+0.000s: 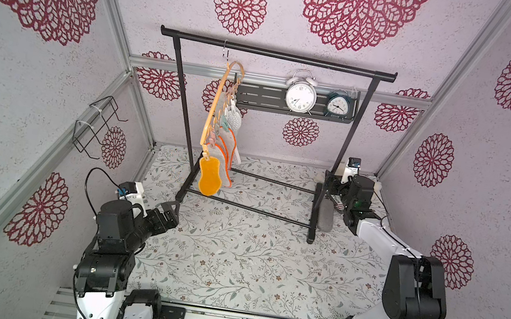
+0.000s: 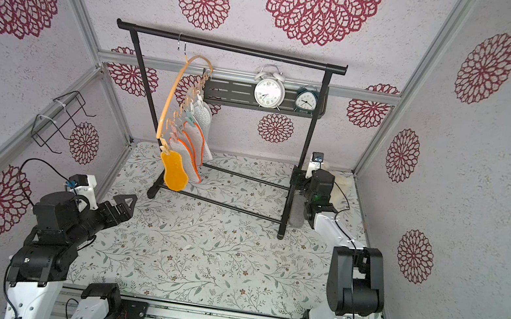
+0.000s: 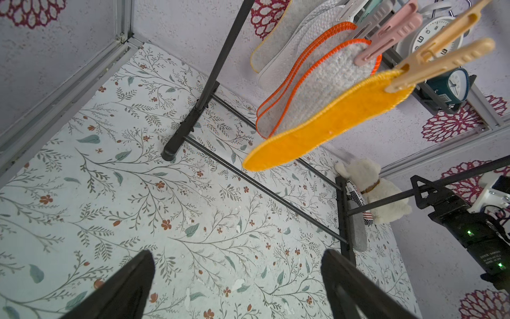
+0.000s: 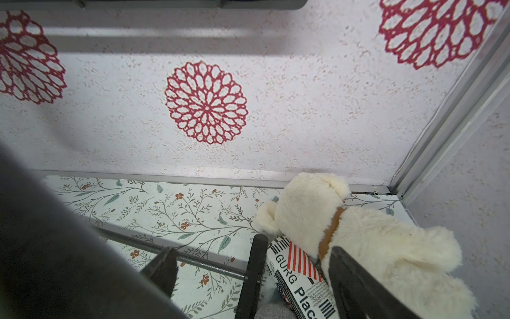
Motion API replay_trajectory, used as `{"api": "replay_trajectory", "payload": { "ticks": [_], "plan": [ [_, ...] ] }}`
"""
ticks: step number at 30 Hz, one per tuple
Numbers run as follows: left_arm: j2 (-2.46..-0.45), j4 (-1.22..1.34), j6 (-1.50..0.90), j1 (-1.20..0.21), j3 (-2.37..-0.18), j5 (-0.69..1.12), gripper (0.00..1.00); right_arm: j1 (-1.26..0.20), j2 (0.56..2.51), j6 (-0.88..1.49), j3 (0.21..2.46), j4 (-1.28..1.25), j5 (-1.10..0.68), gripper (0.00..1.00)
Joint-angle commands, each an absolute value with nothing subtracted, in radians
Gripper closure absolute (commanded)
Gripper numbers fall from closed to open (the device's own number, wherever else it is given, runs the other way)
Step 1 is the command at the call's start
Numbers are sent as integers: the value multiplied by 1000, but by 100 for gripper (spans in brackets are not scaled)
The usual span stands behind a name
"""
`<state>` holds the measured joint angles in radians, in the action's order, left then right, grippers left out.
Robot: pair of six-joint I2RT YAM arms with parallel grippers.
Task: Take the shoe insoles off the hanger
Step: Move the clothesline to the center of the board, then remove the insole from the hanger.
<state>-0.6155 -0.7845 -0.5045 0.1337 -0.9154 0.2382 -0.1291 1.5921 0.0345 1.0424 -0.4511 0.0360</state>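
The orange-tan hanger (image 1: 217, 100) hangs by its metal hook from the black rack's top rail in both top views. Several shoe insoles are clipped to it with pastel pegs. A yellow-orange insole (image 1: 209, 177) (image 3: 325, 124) hangs lowest and nearest. Behind it hang grey ones with orange edging (image 3: 328, 82) and a white perforated one (image 2: 202, 114). My left gripper (image 1: 173, 209) (image 3: 237, 256) is open and empty, well above the mat, to the front left of the insoles and apart from them. My right gripper (image 1: 327, 186) (image 4: 252, 250) is open at the rack's right foot, far from the hanger.
The black garment rack (image 1: 276, 54) stands across the floral mat. A wall shelf carries a white clock (image 1: 300, 95) and a teal clock (image 1: 337, 105). By the right foot lie a white plush toy (image 4: 331, 221), a printed packet (image 4: 298, 276) and a grey oblong case (image 1: 326, 217). A wire holder (image 1: 97, 126) hangs on the left wall.
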Motion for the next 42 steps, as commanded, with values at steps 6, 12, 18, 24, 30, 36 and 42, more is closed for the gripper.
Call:
{"api": "replay_trajectory", "payload": {
  "ticks": [6, 12, 18, 24, 30, 36, 42],
  "plan": [
    [-731, -538, -422, 136, -895, 310, 2, -56, 1461, 75, 998, -483, -140, 15],
    [-853, -373, -392, 136, -914, 429, 1, -58, 1288, 221, 806, -492, -202, 9],
    [-963, -388, -317, 113, -946, 562, 5, -100, 1117, 282, 676, -349, -259, 12],
    [-984, -234, -225, 58, -883, 592, 0, -191, 1077, 315, 650, -281, -355, 15],
    [-1066, -258, -65, -64, -931, 608, 1, -264, 1102, 377, 688, -282, -329, 20],
    [-1109, -180, -41, -73, -927, 620, 1, -332, 1164, 393, 742, -287, -297, 21],
    [-1195, -125, -45, -84, -976, 646, 5, -354, 1205, 385, 759, -313, -343, 21]
  ]
}}
